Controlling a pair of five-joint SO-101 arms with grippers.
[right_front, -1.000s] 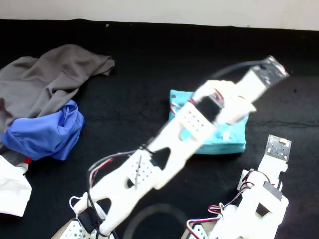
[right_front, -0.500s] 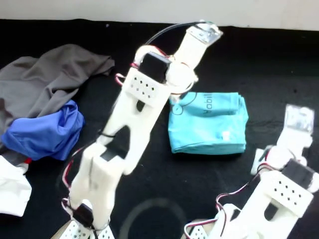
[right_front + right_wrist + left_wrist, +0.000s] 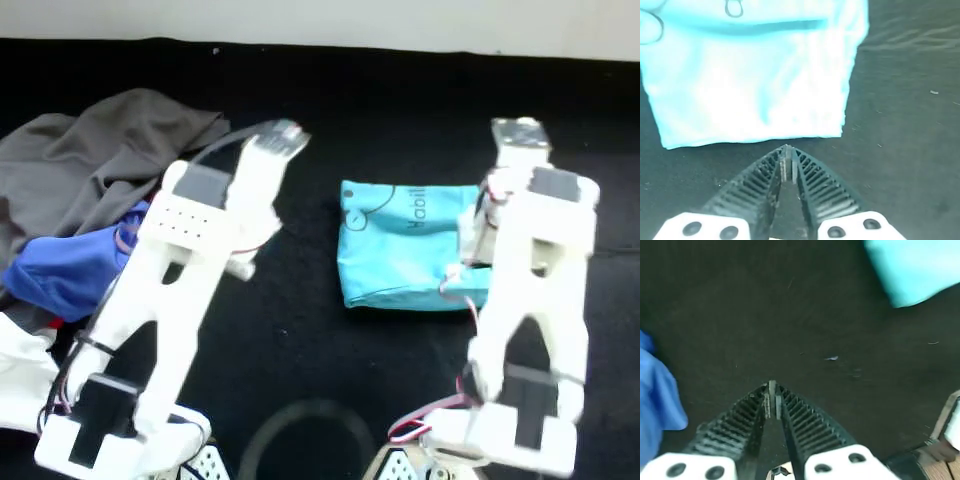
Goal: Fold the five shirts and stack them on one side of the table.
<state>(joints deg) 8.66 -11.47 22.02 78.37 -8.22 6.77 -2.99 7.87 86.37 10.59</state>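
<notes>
High view: your left arm (image 3: pixel 190 250) stood raised from its base at the near edge. Its white, perforated links slanted away over the black table covering (image 3: pixel 400 110), and its wrist hung between the blue shirt (image 3: pixel 70 265) and the teal shirt (image 3: pixel 400 240). Your right arm (image 3: pixel 530 260) rose more steeply, its upper links bent forward over the right-hand edge of the teal shirt. That shirt lay near the middle of the table, folded into a smooth, flat rectangle with layered edges and a dark line drawing on its upper panel. The grey shirt (image 3: pixel 90 160) lay crumpled and loosely spread at the far left. The blue shirt sat bunched in soft, rounded folds against its near edge, and the white shirt (image 3: pixel 20 380) lay heaped just beside the blue one at the left border. Left wrist view: your left gripper (image 3: pixel 771 386) pointed down at bare black cloth, its ribbed black fingers (image 3: pixel 805 425) pressed tip to tip and gripping nothing, with blue fabric (image 3: pixel 655 400) to one side and a teal corner (image 3: pixel 910 270) farther off. Right wrist view: your right gripper (image 3: pixel 786 149) hung just beside the teal shirt's (image 3: pixel 755 70) folded edge, its toothed jaws likewise closed together and empty.
</notes>
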